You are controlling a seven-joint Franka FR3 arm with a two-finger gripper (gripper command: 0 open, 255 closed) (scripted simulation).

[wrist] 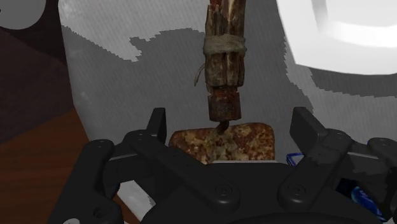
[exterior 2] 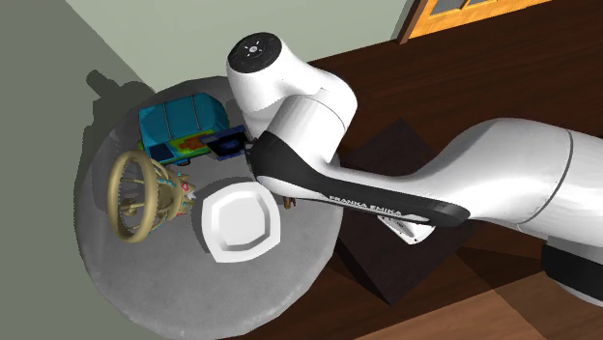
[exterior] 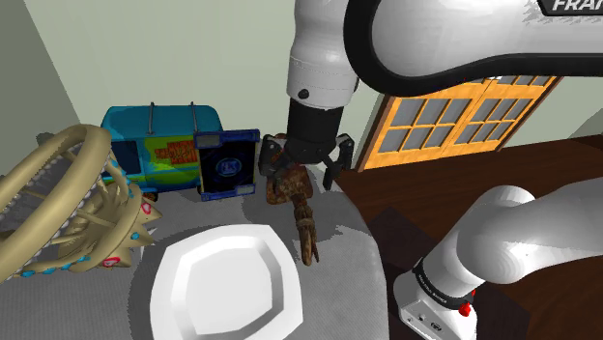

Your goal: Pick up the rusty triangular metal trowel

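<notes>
Near the table's (exterior: 343, 232) edge on the stand's side you will find the trowel (exterior: 298, 208), lying on the grey top just beside the white plate (exterior: 227, 285). It is rust-brown all over, with a flat pitted blade and a rough handle bound with a wrap of cord. Your jaws hang directly over the blade end, spread wide, one on each side of the blade, and neither touches it. From the wrist view the trowel (wrist: 222, 89) runs straight away from the jaws. Its blade sits between them, and the handle's far end passes close by the plate (wrist: 343, 32). Farther in, toward the table's edge by the wall, a blue and green van-shaped box (exterior: 164, 145) stands with a dark blue square case (exterior: 228, 164) propped upright against it, near the blade but apart from it. At the table's opposite side from the stand, a tan woven basket with beaded spikes (exterior: 68, 193) lies tipped over. In the second exterior view the arm crosses above the round table (exterior 2: 145, 270) and hides most of the trowel, while the plate (exterior 2: 237, 220) shows near the middle. An orange glazed door (exterior: 464, 116) stands beyond the brown floor.
</notes>
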